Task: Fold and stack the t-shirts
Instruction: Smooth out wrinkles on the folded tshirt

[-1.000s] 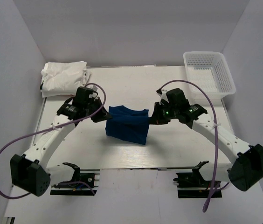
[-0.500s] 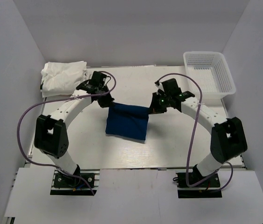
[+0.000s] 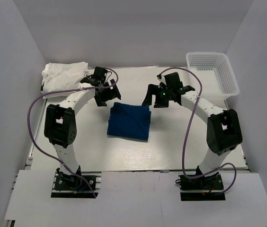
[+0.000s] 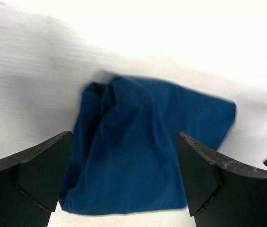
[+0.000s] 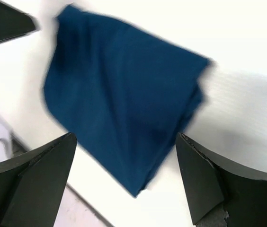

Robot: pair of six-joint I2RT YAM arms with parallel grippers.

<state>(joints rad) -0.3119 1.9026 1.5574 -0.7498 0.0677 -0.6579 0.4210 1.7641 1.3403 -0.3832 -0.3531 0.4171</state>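
Navy t-shirt (image 3: 129, 122) folded flat at centre of the top view. Left gripper (image 3: 105, 96) and right gripper (image 3: 155, 99) just beyond its upper corners, jaws spread wide, holding nothing. White t-shirts (image 3: 63, 78) piled at upper left.

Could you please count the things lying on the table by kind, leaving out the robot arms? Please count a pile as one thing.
Blue t-shirt: 1
Pile of white t-shirts: 1 (how many shirts are in it cannot be told)
White mesh basket: 1
Total: 3
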